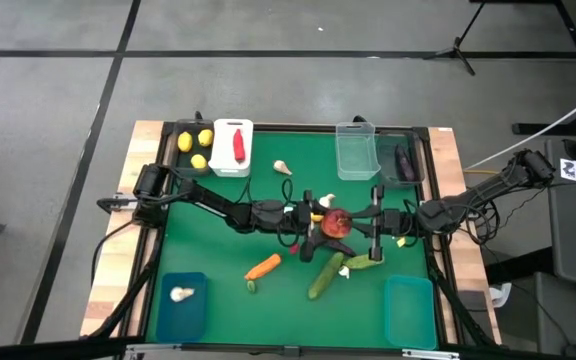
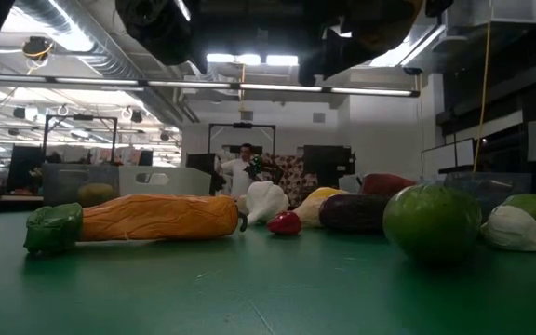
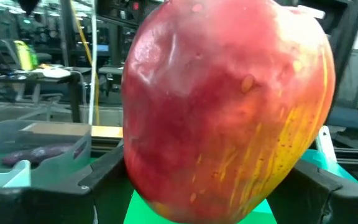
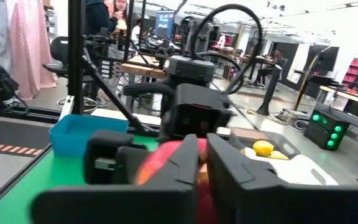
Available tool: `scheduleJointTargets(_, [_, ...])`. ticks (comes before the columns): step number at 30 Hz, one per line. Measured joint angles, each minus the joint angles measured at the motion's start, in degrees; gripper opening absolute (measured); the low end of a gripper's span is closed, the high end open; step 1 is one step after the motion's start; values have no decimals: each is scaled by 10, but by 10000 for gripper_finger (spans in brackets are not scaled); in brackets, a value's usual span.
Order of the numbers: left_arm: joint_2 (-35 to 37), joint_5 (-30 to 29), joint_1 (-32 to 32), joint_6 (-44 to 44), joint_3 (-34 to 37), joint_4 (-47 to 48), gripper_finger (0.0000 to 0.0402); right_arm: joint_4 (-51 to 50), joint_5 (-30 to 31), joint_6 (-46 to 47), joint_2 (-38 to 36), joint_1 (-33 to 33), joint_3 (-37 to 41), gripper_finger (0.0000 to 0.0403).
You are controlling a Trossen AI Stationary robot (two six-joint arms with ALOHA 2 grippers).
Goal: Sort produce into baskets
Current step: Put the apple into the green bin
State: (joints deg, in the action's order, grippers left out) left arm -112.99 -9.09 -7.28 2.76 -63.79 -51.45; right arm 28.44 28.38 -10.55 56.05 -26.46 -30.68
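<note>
Along the near edge of the green mat (image 1: 218, 240), a teal bin (image 1: 181, 305) holding a garlic bulb (image 1: 180, 294) is sitting at the left and another teal bin (image 1: 410, 312) at the right, with the carrot (image 1: 263, 267) and two cucumbers (image 1: 325, 276) lying between them a little farther in. At mid-table the left gripper (image 1: 320, 222) is clamping its fingers on the round red fruit (image 1: 337, 222), while the right gripper (image 1: 376, 224) is facing it from just beside, and its fingers are nearly shut. Along the far edge, lemons (image 1: 204, 138) are lying in a dark bin (image 1: 190, 148), a red chili (image 1: 237, 144) in the white bin (image 1: 232, 147), the clear bin (image 1: 358, 150) is standing beside a dark bin with an eggplant (image 1: 405, 160), and beyond the table a person (image 2: 243, 166) is standing in the lit workshop.
</note>
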Motion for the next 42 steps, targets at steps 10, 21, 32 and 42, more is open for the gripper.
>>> scheduleJointTargets(10, [0, -8, 0, 10, 0, -2, 298, -2, -6, -2, 0, 0, 0, 8])
scheduleJointTargets(21, [2, -6, 2, 66, -30, 106, 357, -18, -4, -2, 1, 0, -4, 8])
scheduleJointTargets(32, [2, 11, -15, 50, -94, 309, 394, -173, 36, 27, -43, -2, -55, 8])
scheduleJointTargets(42, [2, 8, -19, 84, -94, 363, 390, -518, -14, 315, -167, -47, -92, 8])
